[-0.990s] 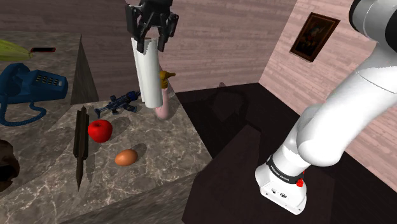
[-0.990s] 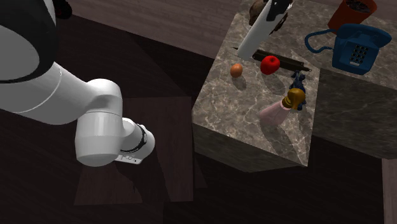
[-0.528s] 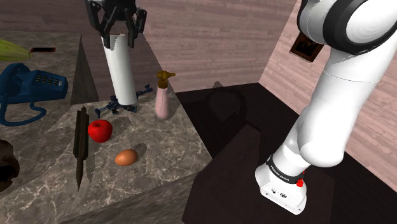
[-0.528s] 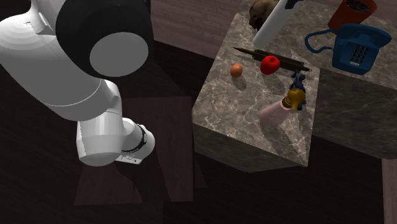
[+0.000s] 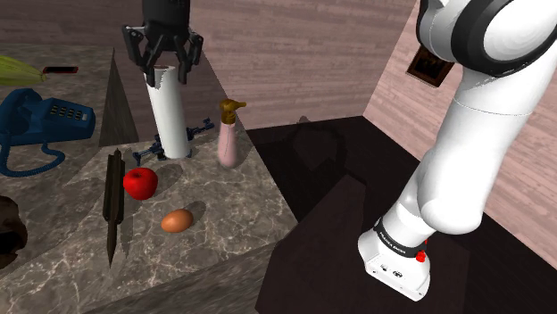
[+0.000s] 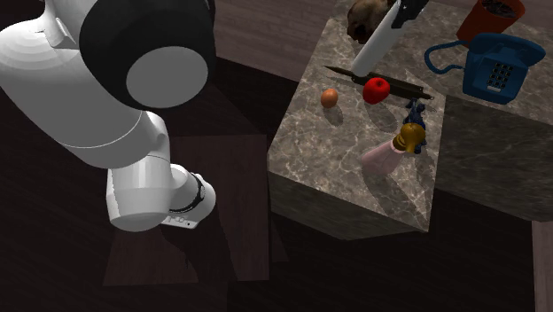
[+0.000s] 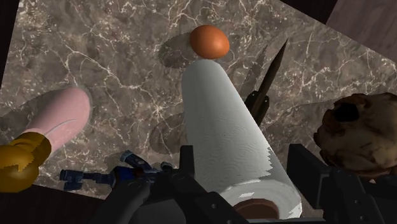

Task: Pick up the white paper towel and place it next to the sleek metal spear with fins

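**Bench scene, three views.** My end effector (image 5: 162, 64) is closed on the upper end of the roll (image 5: 170, 111). Its black fingers (image 7: 188, 167) press on opposite sides of the white cylinder, whose brown core opening sits between them. The roll hangs nearly upright with a slight lean. Its lower end is low over the marbled bench (image 5: 228, 214), to one side of the blue gun (image 5: 159, 147). I cannot tell whether it touches either one.

The spear (image 5: 113, 201) is a dark, slim shaft lying flat on the bench. In the wrist view its pointed end comes out from behind the roll. The red apple (image 5: 140, 182) lies just beside the spear, between it and the foot of the roll. The brown egg (image 5: 177, 220) rests apart from both, nearer the bench's front edge.

The pink bottle (image 5: 227, 143) with a gold cap stands upright at the shoulder view's right of the roll. A blue phone (image 5: 40, 120) and a brown lump (image 6: 365, 19) lie further along the bench, on the far side of the spear from the egg. A red-brown cup (image 6: 492, 18) stands beside the phone.

My white arm rises from its stand (image 5: 397, 259) on the dark floor.
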### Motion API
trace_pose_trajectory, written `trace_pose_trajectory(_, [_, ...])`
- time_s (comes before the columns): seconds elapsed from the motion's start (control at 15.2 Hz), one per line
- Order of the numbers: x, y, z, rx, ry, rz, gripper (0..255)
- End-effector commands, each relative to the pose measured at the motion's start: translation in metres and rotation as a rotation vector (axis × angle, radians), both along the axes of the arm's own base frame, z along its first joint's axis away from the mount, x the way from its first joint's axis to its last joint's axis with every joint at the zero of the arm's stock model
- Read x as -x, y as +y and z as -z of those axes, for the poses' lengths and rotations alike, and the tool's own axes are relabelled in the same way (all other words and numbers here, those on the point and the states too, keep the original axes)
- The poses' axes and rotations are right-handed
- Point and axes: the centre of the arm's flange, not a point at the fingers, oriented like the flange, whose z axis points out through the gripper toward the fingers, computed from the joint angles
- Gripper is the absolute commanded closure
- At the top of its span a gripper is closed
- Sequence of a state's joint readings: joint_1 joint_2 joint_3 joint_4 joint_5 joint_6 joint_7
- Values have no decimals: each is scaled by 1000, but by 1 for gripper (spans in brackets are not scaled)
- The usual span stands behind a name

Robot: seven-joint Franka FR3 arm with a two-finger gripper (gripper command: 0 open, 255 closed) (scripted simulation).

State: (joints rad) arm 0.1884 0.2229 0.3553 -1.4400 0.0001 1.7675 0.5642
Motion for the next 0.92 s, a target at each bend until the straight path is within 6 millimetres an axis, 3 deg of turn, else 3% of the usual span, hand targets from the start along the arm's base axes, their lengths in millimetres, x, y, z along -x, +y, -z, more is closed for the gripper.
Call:
trace_pose_trajectory(0.0, [0, 0, 10, 0, 0, 0, 255])
trace_pose_trajectory(0.86, [0, 0, 78, 0, 0, 0, 255])
